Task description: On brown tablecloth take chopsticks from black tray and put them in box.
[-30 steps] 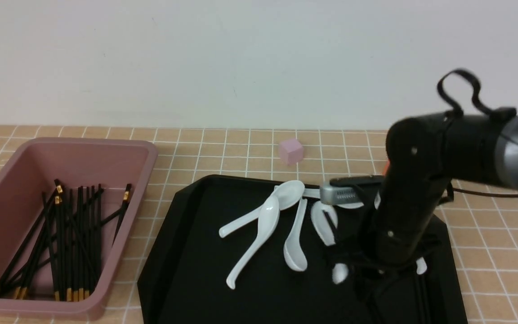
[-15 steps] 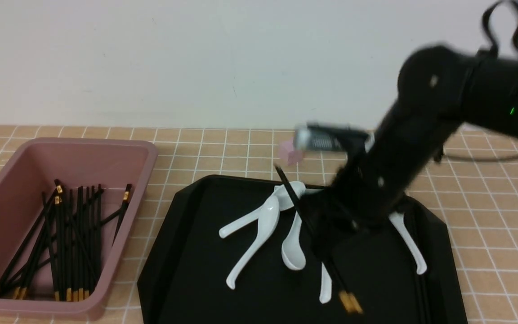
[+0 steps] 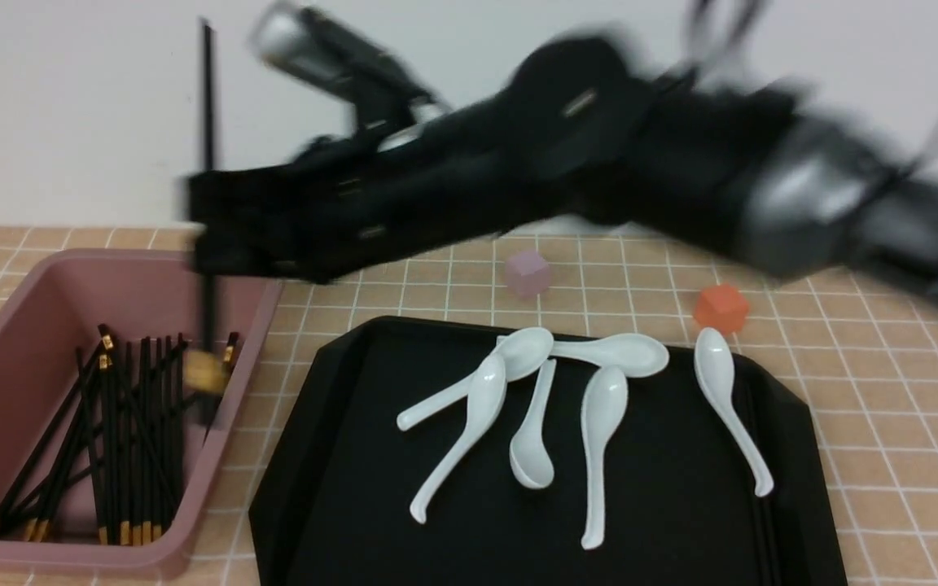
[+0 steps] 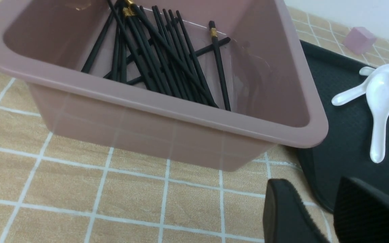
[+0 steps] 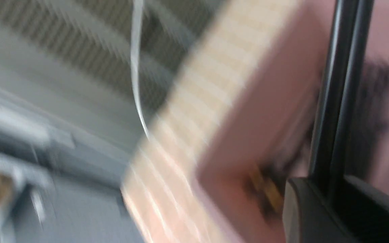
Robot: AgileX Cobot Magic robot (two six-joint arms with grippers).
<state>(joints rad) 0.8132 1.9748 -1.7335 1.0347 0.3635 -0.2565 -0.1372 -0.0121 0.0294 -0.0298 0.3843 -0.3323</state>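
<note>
My right gripper [image 3: 207, 238] is shut on a pair of black chopsticks [image 3: 207, 146] and holds them upright over the right part of the pink box [image 3: 151, 257], gold bands [image 3: 207, 370] low. The arm is motion-blurred. In the right wrist view the chopsticks [image 5: 339, 84] run out from between the shut fingers [image 5: 329, 192] over the box [image 5: 268, 111]. Several chopsticks [image 3: 123, 439] lie in the box, also in the left wrist view [image 4: 160, 60]. My left gripper [image 4: 312, 184] is open and empty, low over the brown tablecloth [image 4: 79, 189] between box [image 4: 181, 111] and black tray [image 4: 343, 141].
Several white spoons [image 3: 534, 407] lie on the black tray [image 3: 355, 456]. Thin dark sticks show faintly along its right side [image 3: 762, 537]. A pink cube [image 3: 527, 273] and an orange cube [image 3: 721, 308] sit behind the tray on the tablecloth [image 3: 884, 423].
My right arm lifted the chopsticks off the tray's right side and swung fast to the left; they now hang upright over the box. The spoons it hid are uncovered.
</note>
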